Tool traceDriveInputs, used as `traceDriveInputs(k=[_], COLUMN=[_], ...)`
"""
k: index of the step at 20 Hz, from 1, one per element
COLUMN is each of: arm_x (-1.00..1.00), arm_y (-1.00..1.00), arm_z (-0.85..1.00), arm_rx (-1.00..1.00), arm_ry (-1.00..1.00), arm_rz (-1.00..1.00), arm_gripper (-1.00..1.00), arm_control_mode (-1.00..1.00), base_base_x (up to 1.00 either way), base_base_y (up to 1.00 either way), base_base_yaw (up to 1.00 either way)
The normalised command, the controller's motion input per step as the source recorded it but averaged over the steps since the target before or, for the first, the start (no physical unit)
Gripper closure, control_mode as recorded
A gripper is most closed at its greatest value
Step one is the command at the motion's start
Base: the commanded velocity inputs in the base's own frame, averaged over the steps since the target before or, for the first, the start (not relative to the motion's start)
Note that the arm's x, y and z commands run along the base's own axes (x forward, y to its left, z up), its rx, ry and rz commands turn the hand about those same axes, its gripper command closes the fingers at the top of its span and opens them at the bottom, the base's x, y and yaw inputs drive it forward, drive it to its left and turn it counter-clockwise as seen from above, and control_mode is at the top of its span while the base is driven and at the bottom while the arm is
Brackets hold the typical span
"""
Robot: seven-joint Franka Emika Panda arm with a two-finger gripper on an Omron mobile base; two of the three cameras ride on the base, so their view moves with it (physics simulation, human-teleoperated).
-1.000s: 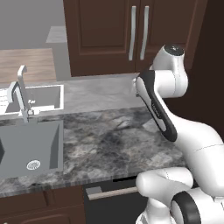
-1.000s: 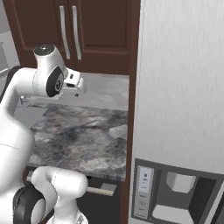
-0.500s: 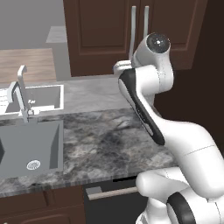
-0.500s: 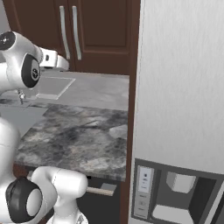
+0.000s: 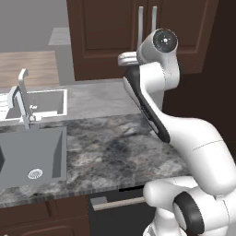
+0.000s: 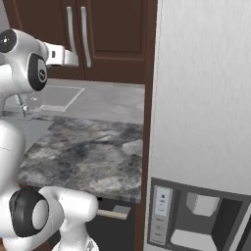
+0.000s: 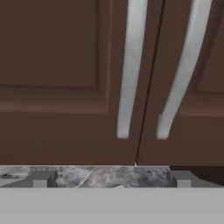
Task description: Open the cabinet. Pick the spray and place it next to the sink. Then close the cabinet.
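The dark brown cabinet point(image 5: 106, 32) hangs over the counter with both doors shut. Its two silver bar handles point(image 7: 129, 70) run side by side down the middle seam, and their lower ends fill the hand view. My gripper point(image 7: 111, 179) is open, its fingertips point(image 7: 41, 178) spread wide, close in front of the doors and just below the handle ends with nothing between them. From the right base view the hand point(image 6: 61, 55) points at the handles point(image 6: 86, 37). The grey sink point(image 5: 27, 152) with its chrome tap point(image 5: 20, 99) lies at the left. The spray is hidden.
A paler white-rimmed basin point(image 5: 44, 101) sits behind the grey sink. Marbled grey counter point(image 5: 115, 147) spreads below the cabinet. A tall grey fridge point(image 6: 206, 98) walls off the right side. A drawer front with a horizontal handle point(image 5: 117, 203) is under the counter edge.
The arm has swung up and to the left, which carried the hand from beside the counter's right end up to the cabinet's handles. The doors stay shut.
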Motion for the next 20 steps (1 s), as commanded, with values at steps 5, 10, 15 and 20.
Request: traceDriveInputs(k=[5, 10, 15, 20], arm_x=[0.54, 0.59, 0.53, 0.54], arm_y=[-0.03, -0.01, 0.0, 0.0], arm_z=[0.0, 0.0, 0.0, 0.0], arm_rx=[0.0, 0.0, 0.0, 0.0], arm_ry=[-0.01, 0.0, 0.0, 0.0], arm_rz=[0.02, 0.01, 0.0, 0.0], arm_gripper=[-1.0, -1.0, -1.0, -1.0], arm_control_mode=[-1.0, -1.0, -1.0, -1.0], base_base_x=[0.0, 0.0, 0.0, 0.0], base_base_y=[0.0, 0.0, 0.0, 0.0], base_base_yaw=[0.0, 0.0, 0.0, 0.0])
